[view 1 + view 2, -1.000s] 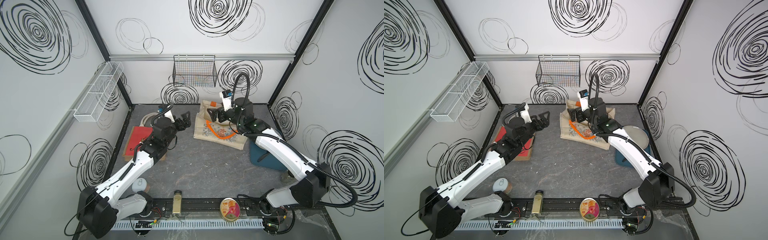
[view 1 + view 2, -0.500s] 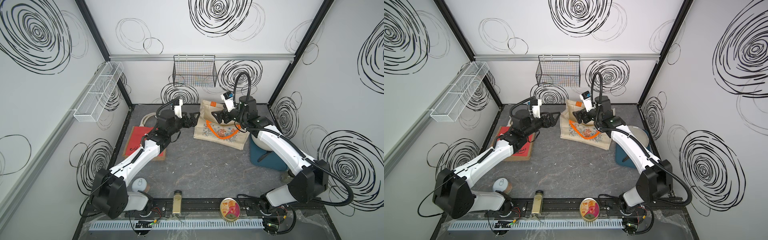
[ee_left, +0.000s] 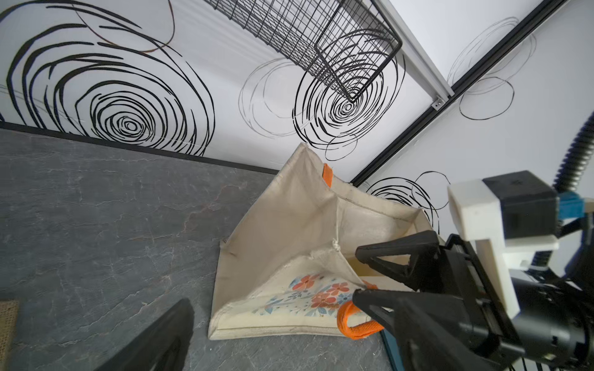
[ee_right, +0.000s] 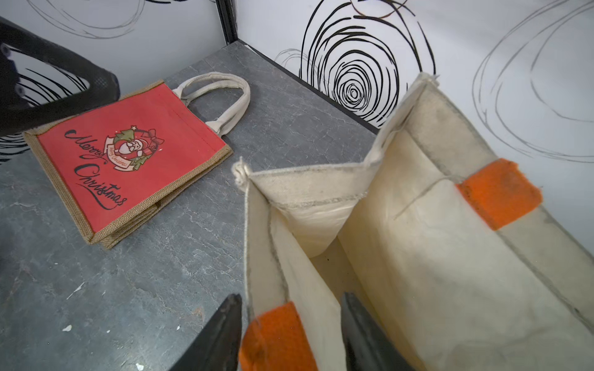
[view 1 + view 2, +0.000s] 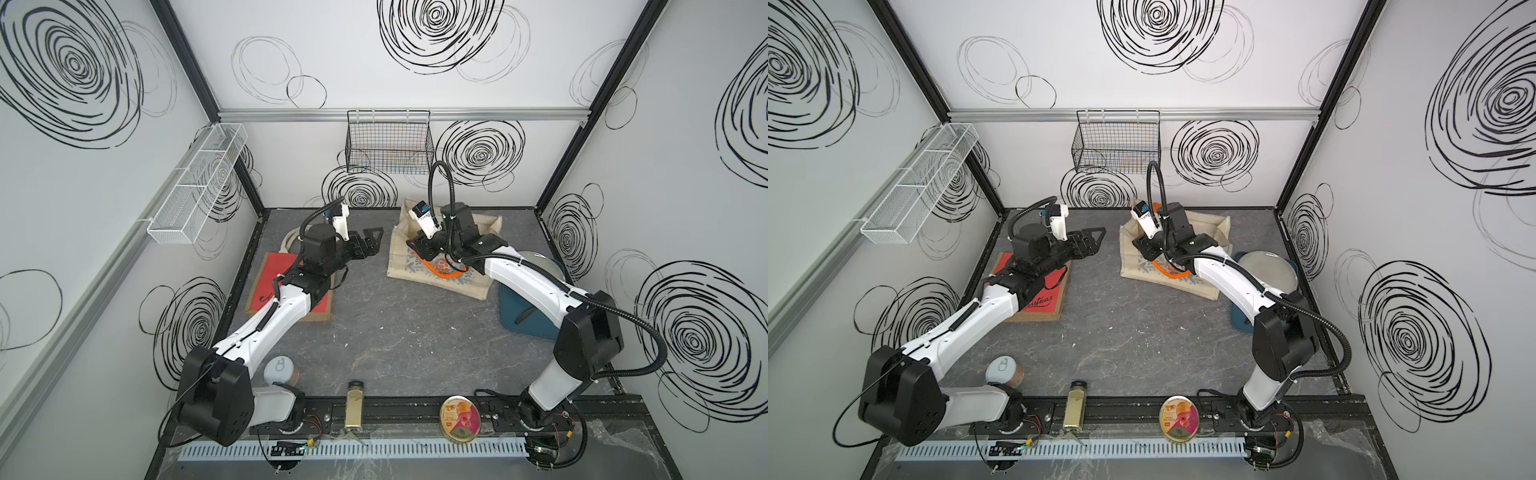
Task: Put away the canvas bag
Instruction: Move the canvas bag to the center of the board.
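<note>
Canvas bag (image 5: 400, 261) lies slumped open at the back of the counter (image 5: 395, 332), close under the black wire basket (image 5: 388, 141) on the wall. Right gripper (image 4: 291, 297) is on it, fingers straddling the rim at the orange handle (image 4: 279, 337), one inside, one outside; clamped or not, can't tell. Left gripper (image 5: 374, 240) hovers near the bag, fingers spread wide, red Christmas bag (image 4: 128, 154) flat beneath its arm

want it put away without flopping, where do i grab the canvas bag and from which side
Grip the canvas bag at its mouth edge, by the stitched end of the orange handle, from the open mouth: one finger inside, one outside. The mouth gapes, leaving that edge free, and stitching should stiffen limp cloth. The right gripper sits astride it.
</note>
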